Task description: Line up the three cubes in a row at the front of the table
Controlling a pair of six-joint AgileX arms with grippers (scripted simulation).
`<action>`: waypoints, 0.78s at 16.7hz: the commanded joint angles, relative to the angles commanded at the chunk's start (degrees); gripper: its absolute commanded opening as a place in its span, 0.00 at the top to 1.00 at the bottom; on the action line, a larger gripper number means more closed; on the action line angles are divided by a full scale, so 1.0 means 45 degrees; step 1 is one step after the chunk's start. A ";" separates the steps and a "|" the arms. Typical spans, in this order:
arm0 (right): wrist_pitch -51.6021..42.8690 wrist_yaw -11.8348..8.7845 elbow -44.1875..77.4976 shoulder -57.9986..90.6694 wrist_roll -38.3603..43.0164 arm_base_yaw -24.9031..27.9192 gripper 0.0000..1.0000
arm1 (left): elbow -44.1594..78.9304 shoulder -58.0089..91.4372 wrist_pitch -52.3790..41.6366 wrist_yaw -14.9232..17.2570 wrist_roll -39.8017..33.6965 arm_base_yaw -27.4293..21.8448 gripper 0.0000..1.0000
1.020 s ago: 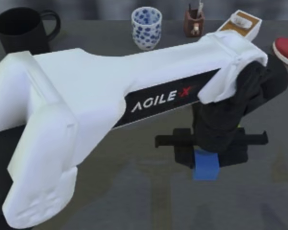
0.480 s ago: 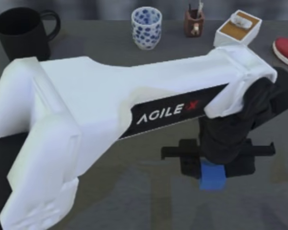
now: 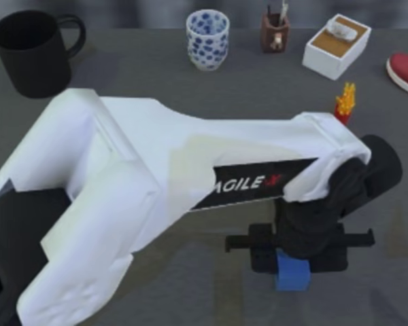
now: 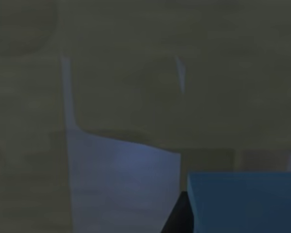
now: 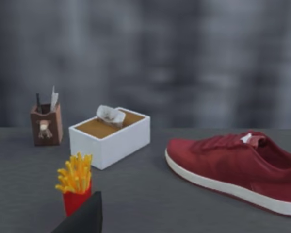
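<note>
Left arm reaches across to the right half of the tabletop (image 3: 156, 68); its end effector (image 3: 294, 261) points straight down and is clamped on the small bright blue cube (image 3: 292, 274). Only the cube's lower part shows under the black wrist in the top view; the left wrist view shows its blue face (image 4: 245, 201) right up against the camera, consistent with a held block. Can't tell whether it's touching the tabletop or just above it.

Vertical grip makes sense: the cube's base stays parallel to the surface, so it should set down flat with no tipping. It sits near the front edge, right of centre, which reads as one slot of the front row.

The other two cubes aren't visible in the top view. The left wrist view has a pale periwinkle patch (image 4: 121, 179) beside the blue cube, possibly the large cube, but it's too unclear to call.

Right end effector isn't visible in the top view; in the right wrist view only a dark tip shows at the edge, finger state unreadable. That camera looks toward the back-right clutter: fries carton (image 5: 76, 187), white tissue box (image 5: 109, 136), red shoe (image 5: 237, 165), brown holder (image 5: 45, 125). All sit well away from the front row, so no interference. Black mug (image 3: 32, 51) and spotted cup (image 3: 207, 37) sit at the back too.

Judgement: placement of the blue cube is in progress; row not confirmed.
</note>
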 joint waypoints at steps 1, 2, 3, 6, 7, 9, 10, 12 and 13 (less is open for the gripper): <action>0.0000 0.0000 0.0000 0.0000 0.0000 0.0000 0.00 | 0.0000 0.0000 0.0000 0.0000 0.0000 0.0000 1.00; 0.0000 0.0000 0.0000 0.0000 0.0000 0.0000 0.00 | 0.0000 0.0000 0.0000 0.0000 0.0000 0.0000 1.00; 0.0000 0.0000 0.0000 0.0000 0.0000 0.0000 0.00 | 0.0000 0.0000 0.0000 0.0000 0.0000 0.0000 0.92; 0.0000 0.0000 0.0000 0.0000 0.0000 0.0000 0.00 | 0.0000 0.0000 0.0000 0.0000 0.0000 0.0000 0.70; 0.0000 0.0000 0.0000 0.0000 0.0000 0.0000 0.00 | 0.0000 0.0000 0.0000 0.0000 0.0000 0.0000 0.62; 0.0000 0.0000 0.0000 0.0000 0.0000 0.0000 0.00 | 0.0000 0.0000 0.0000 0.0000 0.0000 0.0000 0.47; 0.0000 0.0000 0.0000 0.0000 0.0000 0.0000 0.00 | 0.0000 0.0000 0.0000 0.0000 0.0000 0.0000 0.40; 0.0000 0.0000 0.0000 0.0000 0.0000 0.0000 0.00 | 0.0000 0.0000 0.0000 0.0000 0.0000 0.0000 0.25; 0.0000 0.0000 0.0000 0.0000 0.0000 0.0000 0.00 | 0.0000 0.0000 0.0000 0.0000 0.0000 0.0000 0.17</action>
